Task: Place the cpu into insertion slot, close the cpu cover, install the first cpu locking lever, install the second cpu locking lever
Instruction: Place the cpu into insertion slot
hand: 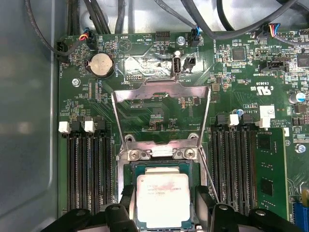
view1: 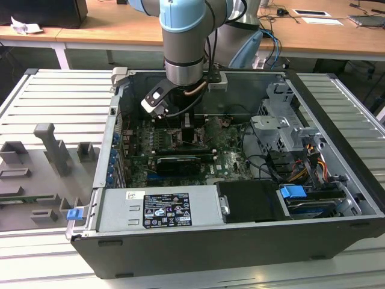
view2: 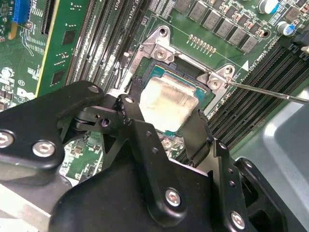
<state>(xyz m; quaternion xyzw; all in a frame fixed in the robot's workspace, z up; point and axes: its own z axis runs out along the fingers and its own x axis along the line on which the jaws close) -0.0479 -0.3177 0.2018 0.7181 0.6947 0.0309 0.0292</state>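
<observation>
In the exterior view the arm reached down into the open computer case [view1: 337, 198], over the green board. In the second wrist view the hand [view2: 161, 120] was open around the cpu [view2: 166, 101], 1 black finger on each side. The cpu lay flat within the insertion slot [view2: 147, 72], its pale metal top facing up. It looked seated or very nearly so, so step 1 was judged to be almost done, with the hand not yet off the chip. In the first wrist view the cpu cover [hand: 161, 86] was swung open and lay back from the slot, its window showing bare board. A thin wire locking lever [view2: 270, 92] stood unlatched beside the slot. Closing the cover and fastening both levers remained
</observation>
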